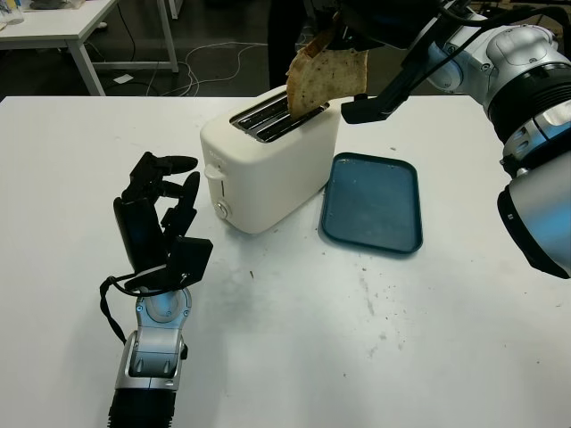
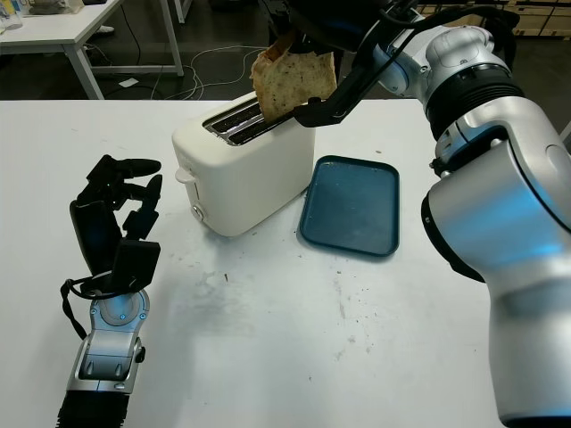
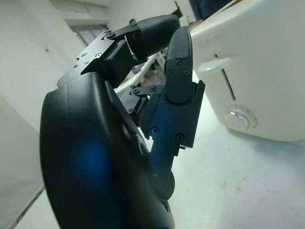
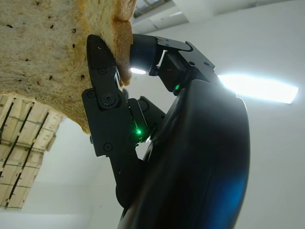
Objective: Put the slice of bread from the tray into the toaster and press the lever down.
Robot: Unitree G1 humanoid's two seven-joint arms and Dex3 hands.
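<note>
Already your right hand grips the slice of bread and holds it above the far end of the toaster, its lower corner just at the slots. So the blue tray, right of the toaster, is without bread; I judge the insertion is nearly begun but not done, and the lever is not pressed. Your left hand waits near the toaster's left side, fingers curled, holding nothing.
</note>
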